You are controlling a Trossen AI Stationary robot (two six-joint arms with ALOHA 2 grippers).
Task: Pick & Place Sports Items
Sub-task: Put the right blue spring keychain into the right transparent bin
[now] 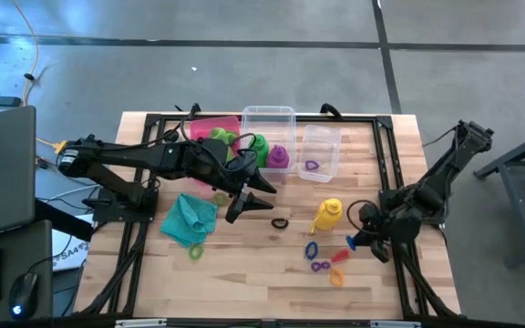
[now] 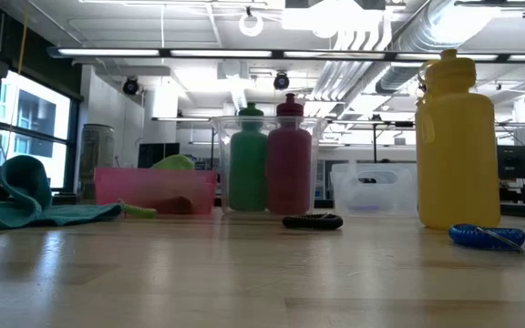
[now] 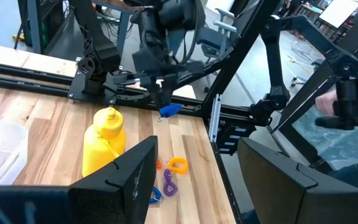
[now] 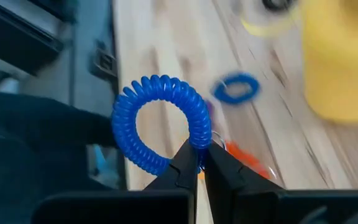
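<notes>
Right gripper (image 4: 199, 163) is pinching a blue coil ring (image 4: 160, 121), lifting it nr the yellow bottle (image 1: 327, 215). Prob needs carrying to the clear bin (image 1: 321, 151) next. Left gripper (image 1: 252, 196) is hovering w/ jaws partly open, empty.

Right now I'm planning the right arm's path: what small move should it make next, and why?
Probably carry it toward the small clear plastic bin. The right end effector is shut on a blue coiled rubbery ring, lifted off the wooden table beside the yellow plastic bottle. That bin already holds a purple ring.
</notes>
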